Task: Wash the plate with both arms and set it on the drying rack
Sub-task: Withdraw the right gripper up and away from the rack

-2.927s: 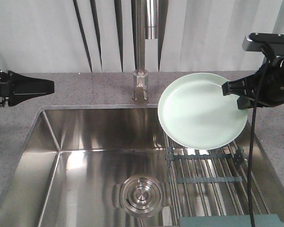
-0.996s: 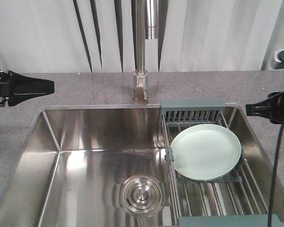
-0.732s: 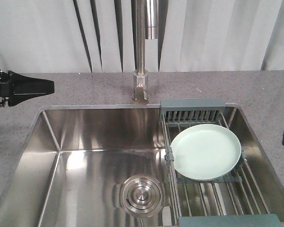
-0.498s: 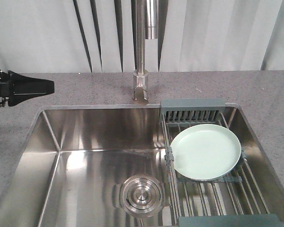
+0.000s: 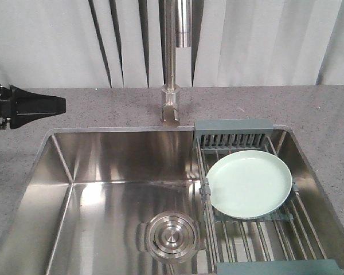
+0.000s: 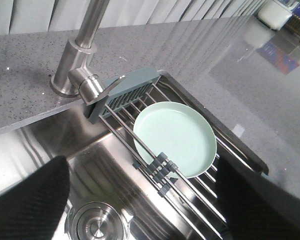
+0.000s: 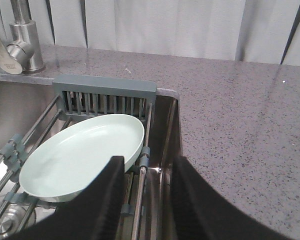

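The pale mint-green plate [image 5: 249, 183] lies flat on the drying rack [image 5: 234, 127], which spans the right side of the sink. Nothing is touching it. In the left wrist view the plate [image 6: 175, 137] rests on the steel rods [image 6: 230, 150]. My left gripper [image 6: 141, 159] hangs open high over the basin, its fingers [image 6: 35, 200] wide apart and empty. From the front it [image 5: 62, 105] hovers over the left counter. My right gripper [image 7: 149, 161] is open and empty away from the plate [image 7: 85, 152], beyond the rack's front right corner. It is out of the front view.
A tall steel tap [image 5: 172, 86] stands behind the sink [image 5: 120, 154]. The round steel drain [image 5: 171, 236] sits in the basin floor, left of the rack. Speckled grey counter [image 5: 315, 109] surrounds the sink. A white curtain hangs behind.
The right gripper held the plate tilted above the rack, set it down flat, let go and withdrew rightward out of the front view. The left arm has not moved.
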